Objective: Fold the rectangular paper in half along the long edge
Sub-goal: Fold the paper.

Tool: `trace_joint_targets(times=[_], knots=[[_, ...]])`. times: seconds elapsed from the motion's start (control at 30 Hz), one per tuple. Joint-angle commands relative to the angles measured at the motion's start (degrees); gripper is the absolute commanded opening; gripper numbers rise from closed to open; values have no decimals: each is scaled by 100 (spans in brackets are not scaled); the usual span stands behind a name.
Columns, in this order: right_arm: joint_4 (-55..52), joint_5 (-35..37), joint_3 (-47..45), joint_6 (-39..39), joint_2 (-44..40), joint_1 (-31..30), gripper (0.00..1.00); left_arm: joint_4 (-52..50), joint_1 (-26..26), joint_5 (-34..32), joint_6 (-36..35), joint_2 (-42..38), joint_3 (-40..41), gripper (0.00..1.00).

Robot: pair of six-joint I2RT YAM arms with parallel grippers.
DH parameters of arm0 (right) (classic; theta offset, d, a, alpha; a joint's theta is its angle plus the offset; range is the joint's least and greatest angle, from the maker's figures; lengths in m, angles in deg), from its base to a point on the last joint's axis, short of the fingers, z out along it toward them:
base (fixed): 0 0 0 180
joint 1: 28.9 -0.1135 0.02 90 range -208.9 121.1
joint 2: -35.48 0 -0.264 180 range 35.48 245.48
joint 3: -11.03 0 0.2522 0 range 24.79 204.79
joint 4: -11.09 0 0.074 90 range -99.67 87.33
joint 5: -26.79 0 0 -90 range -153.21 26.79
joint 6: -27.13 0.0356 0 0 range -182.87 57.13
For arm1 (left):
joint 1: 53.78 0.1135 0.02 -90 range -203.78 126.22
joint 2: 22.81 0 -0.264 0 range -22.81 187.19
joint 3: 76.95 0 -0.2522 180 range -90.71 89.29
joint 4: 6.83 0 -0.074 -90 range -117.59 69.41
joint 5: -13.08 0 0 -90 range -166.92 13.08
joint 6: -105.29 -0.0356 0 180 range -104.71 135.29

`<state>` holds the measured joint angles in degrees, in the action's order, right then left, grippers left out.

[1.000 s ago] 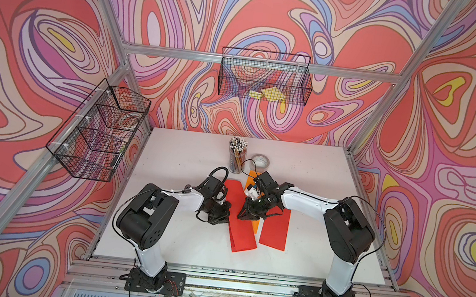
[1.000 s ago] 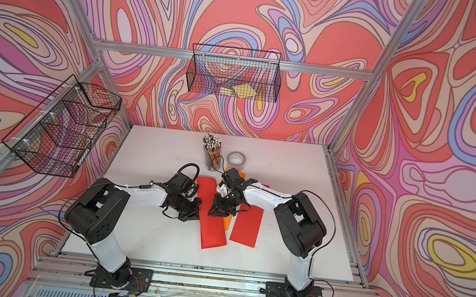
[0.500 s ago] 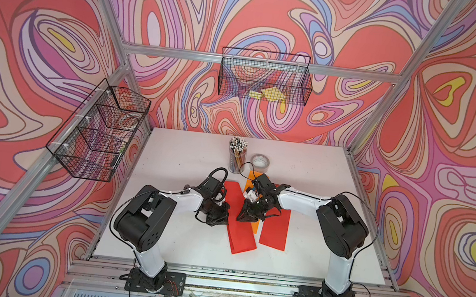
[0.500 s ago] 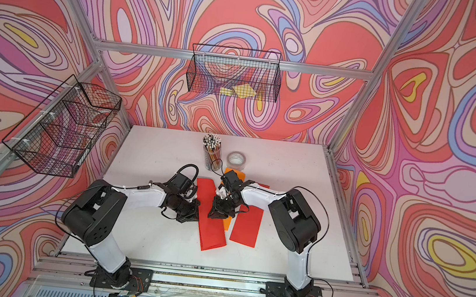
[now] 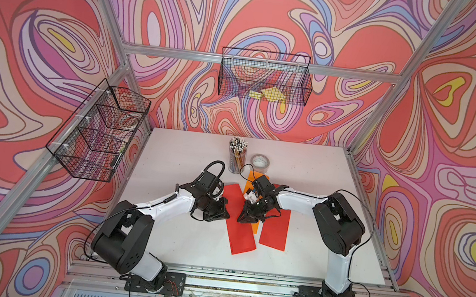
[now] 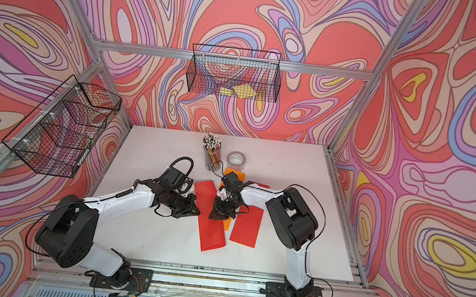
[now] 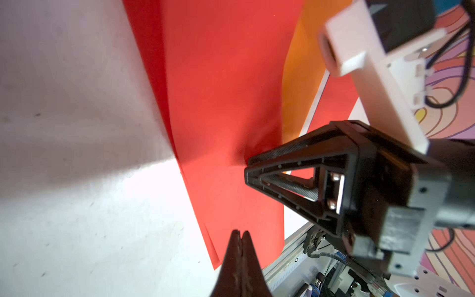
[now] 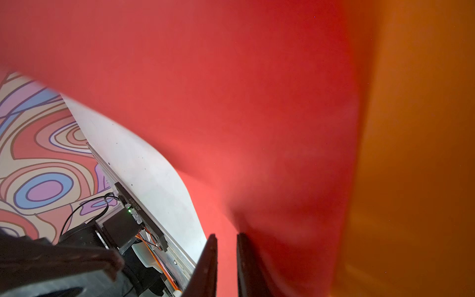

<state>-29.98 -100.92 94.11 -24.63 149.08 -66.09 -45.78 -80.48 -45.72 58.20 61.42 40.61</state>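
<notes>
The rectangular paper (image 5: 241, 232) is a long red strip lying on the white table (image 5: 177, 240), also seen in a top view (image 6: 212, 228). In the left wrist view the paper (image 7: 223, 102) shows two layers along one long edge. My left gripper (image 5: 224, 214) is shut, its tips (image 7: 240, 232) over the paper's left side with nothing between them. My right gripper (image 5: 242, 218) points down at the paper's right edge (image 7: 257, 172). Its jaws (image 8: 227, 239) stand a narrow gap apart, red paper (image 8: 231, 102) showing behind the gap.
An orange sheet (image 5: 255, 227) lies under the red strip, and a second red sheet (image 5: 274, 232) lies to its right. A pencil cup (image 5: 237, 158) and a tape roll (image 5: 260, 161) stand behind. Wire baskets hang on the back wall (image 5: 264, 77) and the left wall (image 5: 98, 130).
My right arm has come down a little toward the red strip, and its jaws have narrowed slightly. The left arm has risen a little.
</notes>
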Motion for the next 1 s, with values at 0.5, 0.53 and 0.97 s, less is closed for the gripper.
trace_joint_targets(times=[0.5,0.53,0.97], knots=[[74,34,84,48,118,16,18,158,114,55,270,369,-19,0],[94,32,97,64,128,18,18,155,93,35,267,417,-60,0],[95,-38,159,70,204,19,18,704,77,142,392,1359,-1,0]])
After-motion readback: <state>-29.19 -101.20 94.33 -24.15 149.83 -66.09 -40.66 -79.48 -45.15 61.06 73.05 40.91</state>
